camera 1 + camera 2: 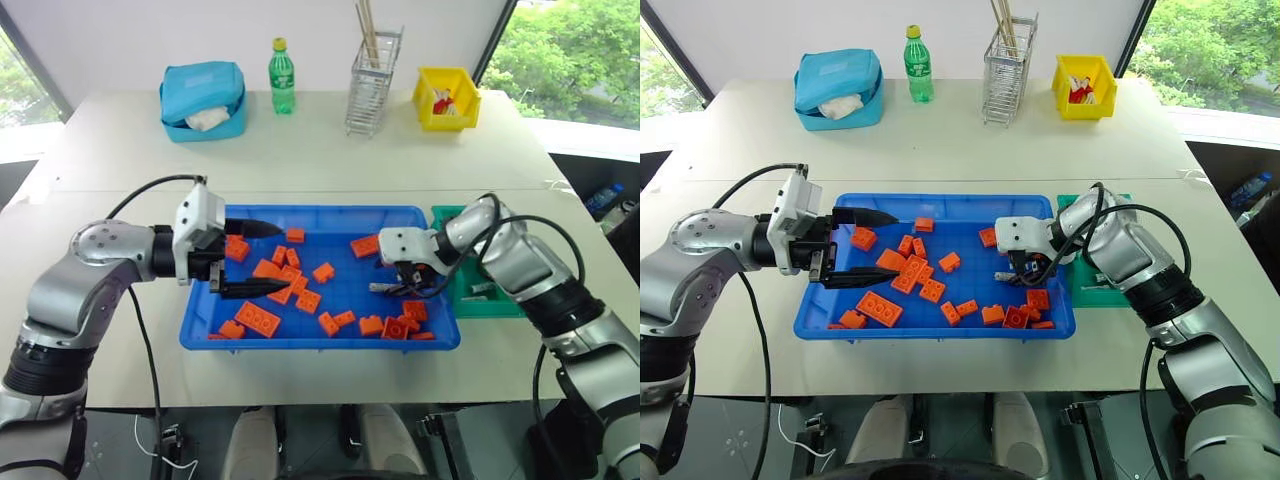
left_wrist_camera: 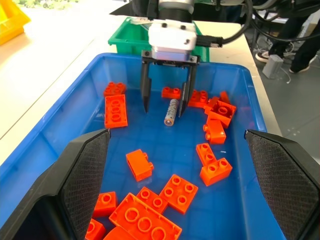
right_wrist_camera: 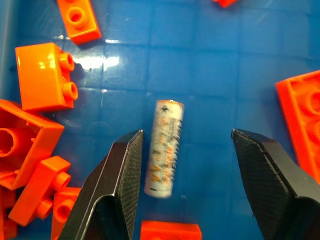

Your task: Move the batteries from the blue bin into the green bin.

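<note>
A silver-grey battery [image 3: 165, 150] lies flat on the floor of the blue bin [image 1: 320, 345], among scattered orange bricks [image 1: 258, 318]. My right gripper [image 3: 186, 137] hangs open just over it. The battery [image 2: 171, 111] sits between the two fingers, closer to one finger than the other, and neither touches it. The green bin [image 1: 488, 306] stands against the blue bin's right end, partly hidden behind my right arm. My left gripper [image 1: 275, 258] is open and empty. It hovers level over the blue bin's left part and points to the right.
Orange bricks lie all over the blue bin, several close around the battery. At the table's far edge stand a light-blue pouch [image 1: 203, 100], a green bottle [image 1: 282, 76], a wire rack [image 1: 372, 85] and a yellow bin [image 1: 447, 98].
</note>
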You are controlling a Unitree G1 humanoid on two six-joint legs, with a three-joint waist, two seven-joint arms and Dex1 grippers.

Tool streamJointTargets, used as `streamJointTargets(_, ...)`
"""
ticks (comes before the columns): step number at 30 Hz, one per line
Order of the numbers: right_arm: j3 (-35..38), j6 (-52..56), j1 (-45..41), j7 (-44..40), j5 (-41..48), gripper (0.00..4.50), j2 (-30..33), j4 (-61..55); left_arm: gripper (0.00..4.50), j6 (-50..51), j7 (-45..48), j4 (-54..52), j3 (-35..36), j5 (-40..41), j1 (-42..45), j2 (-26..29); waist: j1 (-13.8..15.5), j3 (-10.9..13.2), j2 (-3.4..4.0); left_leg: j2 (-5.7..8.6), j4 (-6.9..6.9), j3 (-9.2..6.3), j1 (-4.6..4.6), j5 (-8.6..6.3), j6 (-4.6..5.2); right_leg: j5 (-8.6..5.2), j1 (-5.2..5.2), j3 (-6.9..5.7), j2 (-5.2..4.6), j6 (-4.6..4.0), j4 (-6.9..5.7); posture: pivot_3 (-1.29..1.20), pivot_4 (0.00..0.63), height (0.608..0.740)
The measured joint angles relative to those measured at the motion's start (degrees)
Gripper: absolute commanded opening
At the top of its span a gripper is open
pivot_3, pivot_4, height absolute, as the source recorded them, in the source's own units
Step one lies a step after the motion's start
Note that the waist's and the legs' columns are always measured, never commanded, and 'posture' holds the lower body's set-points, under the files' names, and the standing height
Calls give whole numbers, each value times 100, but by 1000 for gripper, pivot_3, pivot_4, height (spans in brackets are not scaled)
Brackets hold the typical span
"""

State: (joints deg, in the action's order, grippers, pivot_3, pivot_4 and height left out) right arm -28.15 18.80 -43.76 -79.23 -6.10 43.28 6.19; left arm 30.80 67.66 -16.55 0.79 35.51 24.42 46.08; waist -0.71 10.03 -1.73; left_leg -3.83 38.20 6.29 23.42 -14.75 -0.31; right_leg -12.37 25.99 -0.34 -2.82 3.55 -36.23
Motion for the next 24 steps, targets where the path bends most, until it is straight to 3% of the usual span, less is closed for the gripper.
streamJointTargets(4,-11,-70,28,-66,-14,29,-27,28,4500,27,-37,-44,19,4,-18,33,12,0,0,0,1,1,0,0,0,0,-2,0,-2,0,0,0,150,736)
streamJointTargets(10,310,834,41,-168,557,17,-172,-488,4500,46,-58,-58,52,12,-116,91,-4,0,0,0,0,1,2,0,0,2,6,0,0,2,-4,0,150,736)
streamJointTargets(15,1504,1973,-427,309,1250,17,-98,-801,4500,69,-61,-50,59,14,-179,92,7,1,1,0,0,2,3,0,0,1,7,1,-3,0,-4,0,150,736)
streamJointTargets(18,2184,2260,-531,623,1434,17,356,-815,4500,75,-41,-26,137,14,-308,122,56,1,1,0,-3,2,6,0,0,-1,6,-1,-6,-2,2,0,150,736)
streamJointTargets(21,2740,2247,-6,692,1498,17,1136,-710,4500,44,-16,138,288,1,-414,206,116,0,0,1,-6,4,7,-2,2,-2,6,-1,-7,-3,11,0,150,736)
streamJointTargets(24,3006,2229,606,781,1572,17,1402,-607,4500,-30,-23,371,418,-16,-389,241,109,0,0,1,-6,7,6,-2,2,-2,8,2,-7,-4,9,0,150,736)
